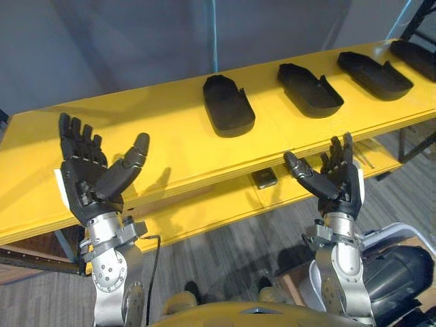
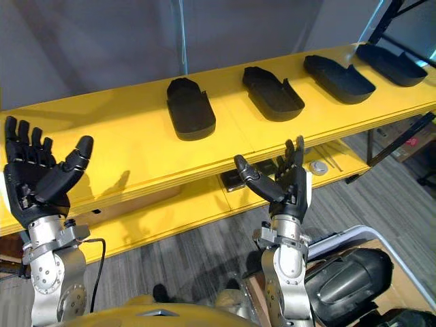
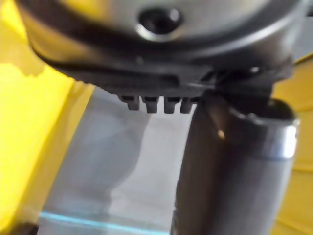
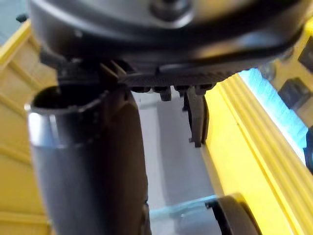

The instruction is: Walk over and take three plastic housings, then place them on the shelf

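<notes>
At shelf (image 1: 157, 129), pick not started.
My left hand (image 1: 88, 174) spread, empty, at near edge; four housings (image 1: 308, 90) in a row on the shelf, centre to far right; right hand (image 1: 337, 180) released, empty. Next I reach over for the nearest housing (image 1: 228, 105).

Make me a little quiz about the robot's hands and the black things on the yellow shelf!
1. True or false: the left hand is holding something.
2. How many black housings lie on top of the yellow shelf? A) two B) four C) six
3. Fill in: the right hand is held palm inward with its fingers ____.

Key: 1 false, it is empty. 2 B, four in a row. 3 open.
</notes>
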Tool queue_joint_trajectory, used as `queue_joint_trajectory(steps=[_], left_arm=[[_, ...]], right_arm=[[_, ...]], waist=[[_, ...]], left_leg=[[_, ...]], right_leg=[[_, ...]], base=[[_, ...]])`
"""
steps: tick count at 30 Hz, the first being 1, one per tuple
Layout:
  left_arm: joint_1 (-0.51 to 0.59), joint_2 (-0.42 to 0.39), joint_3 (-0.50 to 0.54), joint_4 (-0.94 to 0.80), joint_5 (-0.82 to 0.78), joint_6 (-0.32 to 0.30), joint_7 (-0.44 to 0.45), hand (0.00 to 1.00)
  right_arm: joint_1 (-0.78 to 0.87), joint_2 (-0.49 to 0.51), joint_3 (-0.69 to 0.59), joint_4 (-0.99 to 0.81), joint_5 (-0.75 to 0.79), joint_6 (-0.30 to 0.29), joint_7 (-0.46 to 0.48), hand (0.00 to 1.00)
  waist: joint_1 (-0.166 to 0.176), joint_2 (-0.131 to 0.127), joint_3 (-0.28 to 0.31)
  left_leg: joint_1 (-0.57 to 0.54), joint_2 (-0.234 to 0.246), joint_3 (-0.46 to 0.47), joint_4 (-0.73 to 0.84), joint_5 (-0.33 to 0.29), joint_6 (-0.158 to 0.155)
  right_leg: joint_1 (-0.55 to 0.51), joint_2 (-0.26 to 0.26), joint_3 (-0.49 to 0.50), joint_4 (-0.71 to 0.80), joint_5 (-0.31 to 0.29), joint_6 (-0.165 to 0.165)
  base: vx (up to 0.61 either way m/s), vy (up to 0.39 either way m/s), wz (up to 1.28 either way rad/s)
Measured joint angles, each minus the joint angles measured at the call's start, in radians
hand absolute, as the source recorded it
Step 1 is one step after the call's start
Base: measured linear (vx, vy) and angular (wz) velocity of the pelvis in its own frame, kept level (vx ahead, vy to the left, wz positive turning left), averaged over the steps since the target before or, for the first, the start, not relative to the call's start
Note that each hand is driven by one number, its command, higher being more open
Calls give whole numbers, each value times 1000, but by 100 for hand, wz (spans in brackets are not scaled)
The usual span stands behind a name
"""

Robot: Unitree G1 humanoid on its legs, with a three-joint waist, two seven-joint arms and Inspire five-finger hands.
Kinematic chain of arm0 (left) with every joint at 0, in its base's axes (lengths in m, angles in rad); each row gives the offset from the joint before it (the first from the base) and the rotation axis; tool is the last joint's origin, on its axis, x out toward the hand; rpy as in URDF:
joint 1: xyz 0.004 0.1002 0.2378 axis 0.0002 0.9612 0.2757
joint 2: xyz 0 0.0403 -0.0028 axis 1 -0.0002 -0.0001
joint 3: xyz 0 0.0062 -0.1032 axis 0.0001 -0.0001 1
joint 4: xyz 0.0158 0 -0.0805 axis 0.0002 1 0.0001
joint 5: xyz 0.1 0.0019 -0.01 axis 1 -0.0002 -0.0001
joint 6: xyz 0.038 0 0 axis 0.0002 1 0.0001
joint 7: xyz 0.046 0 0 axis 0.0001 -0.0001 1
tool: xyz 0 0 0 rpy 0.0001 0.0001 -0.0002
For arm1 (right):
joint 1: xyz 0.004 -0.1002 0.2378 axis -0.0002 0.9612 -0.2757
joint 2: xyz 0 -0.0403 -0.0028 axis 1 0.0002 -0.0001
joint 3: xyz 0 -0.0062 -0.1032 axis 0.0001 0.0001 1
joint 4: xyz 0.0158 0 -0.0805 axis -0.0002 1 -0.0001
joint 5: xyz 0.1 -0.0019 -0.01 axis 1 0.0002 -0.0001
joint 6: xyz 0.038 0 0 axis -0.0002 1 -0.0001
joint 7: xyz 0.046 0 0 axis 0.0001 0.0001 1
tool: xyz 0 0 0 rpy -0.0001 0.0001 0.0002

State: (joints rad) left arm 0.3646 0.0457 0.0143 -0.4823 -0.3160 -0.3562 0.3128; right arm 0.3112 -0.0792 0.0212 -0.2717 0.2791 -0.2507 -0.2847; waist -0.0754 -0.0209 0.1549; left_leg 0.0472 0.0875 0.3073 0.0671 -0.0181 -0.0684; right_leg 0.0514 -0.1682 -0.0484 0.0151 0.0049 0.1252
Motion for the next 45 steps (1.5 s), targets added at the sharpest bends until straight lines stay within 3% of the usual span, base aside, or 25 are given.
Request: queue_joint_trajectory(steps=[4, 6, 9, 14, 16, 18, 20, 21, 22, 25, 28, 30, 31, 32, 33, 35, 36, 37, 38, 39, 40, 41, 43, 44, 45], left_arm=[[-4, -2, -25, 0, 6, -15, 12, 100], [-13, 0, -45, 0, 16, -15, 63, 100], [-62, 0, -61, 4, 52, -15, 142, 100], [-118, -3, -36, 7, 45, -15, 209, 100], [-109, -13, 5, 6, 44, -15, 234, 100], [-87, -14, 43, -1, 39, -15, 233, 100], [-81, -20, 57, -3, 29, -16, 224, 100], [-83, -22, 66, -3, 5, -28, 204, 100], [-82, -25, 78, -2, -21, -49, 168, 100], [-84, -25, 82, -13, -36, -115, 115, 100], [-101, -4, 61, -83, -39, -146, 52, 100], [-100, 36, 18, -115, -31, -147, 37, 100], [-102, 42, 13, -115, -32, -146, 32, 100], [-102, 39, 12, -110, -32, -136, 23, 100], [-107, 40, 11, -102, -32, -120, 18, 100], [-117, 44, 19, -84, -35, -107, 16, 100], [-133, 44, 42, -75, -38, -86, 8, 100], [-133, 44, 52, -74, -41, -77, 7, 100], [-133, 44, 61, -72, -46, -71, 5, 100], [-131, 44, 75, -66, -77, -54, -11, 100], [-129, 44, 80, -63, -80, -51, -16, 100], [-130, 44, 74, -46, -102, -50, -32, 100], [-119, 31, 10, -16, -175, -46, -75, 100], [-117, 30, -12, -16, -207, -47, -92, 100], [-118, 29, -49, -16, -280, -47, -133, 100]], right_arm=[[47, 7, 0, 0, 4, -1, -7, 100], [68, 4, -18, 0, 6, -8, 13, 100], [68, -11, -35, 1, 48, -34, 44, 100], [52, -40, -38, 1, 85, -70, 133, 100], [-22, -70, 1, 44, 92, -70, 188, 100], [-89, -107, 33, 53, 92, -70, 206, 100], [-127, -128, 32, 53, 92, -69, 211, 100], [-148, -132, 27, 53, 97, -62, 206, 100], [-155, -129, 28, 55, 129, -49, 195, 100], [-133, -111, 25, 84, 162, -31, 185, 100], [-55, -26, -8, 90, 160, -24, 193, 100], [38, 21, -7, 73, 179, -24, 241, 100], [52, 21, 0, 72, 179, -24, 254, 100], [67, 18, 10, 71, 179, -24, 274, 100], [67, 12, 21, 71, 179, -24, 281, 100], [49, 8, 35, 72, 178, -29, 292, 100], [2, 4, 57, 80, 168, -41, 281, 100], [-43, 5, 75, 99, 165, -47, 272, 100], [-74, 5, 88, 117, 160, -50, 263, 100], [-141, 5, 130, 163, 151, -54, 221, 100], [-159, 5, 149, 179, 149, -54, 207, 100], [-179, 6, 177, 202, 143, -53, 181, 100], [-165, -1, 182, 206, 120, -52, 141, 100], [-157, -1, 176, 209, 120, -52, 132, 100], [-133, 1, 165, 220, 119, -51, 118, 100]], waist=[[-12, -4, -4], [-28, 7, -11], [-45, 22, -18], [-34, 43, -16], [-7, 55, -11], [19, 72, -13], [27, 94, -14], [32, 100, -8], [52, 99, 7], [52, 99, 38], [45, 83, 91], [40, 50, 113], [36, 43, 118], [26, 58, 125], [19, 57, 124], [31, 55, 123], [47, 53, 122], [54, 49, 119], [60, 45, 117], [81, 48, 118], [87, 35, 111], [98, 31, 105], [98, 66, 81], [97, 70, 79], [97, 64, 78]], left_leg=[[24, 36, 114, 67, -51, -9], [31, 87, 187, 163, -121, -25], [26, 142, 217, 264, -185, -34], [-10, 145, 35, 326, -225, -10], [-46, 128, -168, 401, -243, 22], [-72, 115, -232, 415, -269, 49], [-76, 113, -239, 378, -298, 38], [-77, 104, -245, 343, -310, 15], [-78, 91, -249, 340, -306, 4], [-62, 69, -273, 358, -312, -7], [1, 46, -245, 376, -341, -9], [15, 37, -189, 423, -366, 15], [12, 37, -170, 425, -365, 23], [-5, 57, -141, 416, -352, 46], [-12, 62, -132, 384, -321, 49], [-14, 64, -119, 329, -272, 49], [-32, 70, -111, 292, -227, 43], [-45, 80, -110, 277, -207, 33], [-51, 89, -107, 269, -193, 24], [-54, 119, -98, 254, -166, -12], [-57, 130, -96, 254, -158, -25], [-62, 147, -101, 245, -136, -55], [-49, 189, -100, 134, -56, -71], [-42, 200, -95, 112, -40, -82], [-36, 212, -77, 98, -26, -102]], right_leg=[[-20, 26, 112, -9, 28, 1], [-20, 54, 171, -31, 44, -9], [-36, 79, 178, -47, 68, -21], [-70, 97, 187, -79, 114, -34], [-71, 121, 228, -88, 122, -57], [-97, 127, 241, -88, 122, -57], [-122, 127, 228, -82, 126, -56], [-147, 117, 218, -63, 137, -42], [-164, 108, 218, -32, 141, -33], [-176, 98, 208, 53, 129, -16], [-171, 93, 244, 127, 132, -13], [-165, 69, 197, 115, 180, 20], [-165, 67, 188, 84, 223, 23], [-178, 70, 156, 105, 221, 10], [-193, 58, 96, 216, 129, -31], [-191, 18, 45, 318, 50, -30], [-183, -39, 0, 403, -6, -59], [-173, -72, -23, 441, -21, -79], [-163, -94, -39, 460, -27, -90], [-120, -154, -79, 487, -27, -100], [-99, -176, -93, 485, 0, -111], [-77, -165, -106, 459, 16, -96], [-104, -117, -145, 448, 8, -98], [-108, -104, -140, 444, 0, -90], [-115, -85, -140, 428, -30, -50]], base=[[0, 14, -96], [15, 2, -110], [1, -15, -89], [-12, -26, -74], [11, 33, -67], [-39, 93, -42], [-40, 122, 14], [-43, 162, 24], [-39, 138, 18], [-31, 107, -2], [-110, 145, -53], [-231, 131, -78], [-314, 83, -75], [-348, 78, -49], [-315, 82, -41], [-170, 18, -23], [-161, -102, -22], [-149, -150, -20], [-107, -226, -28], [-66, -224, -27], [-74, -331, -32], [-77, -352, -14], [-68, -326, -7], [-46, -235, -23], [-54, -228, -56]])
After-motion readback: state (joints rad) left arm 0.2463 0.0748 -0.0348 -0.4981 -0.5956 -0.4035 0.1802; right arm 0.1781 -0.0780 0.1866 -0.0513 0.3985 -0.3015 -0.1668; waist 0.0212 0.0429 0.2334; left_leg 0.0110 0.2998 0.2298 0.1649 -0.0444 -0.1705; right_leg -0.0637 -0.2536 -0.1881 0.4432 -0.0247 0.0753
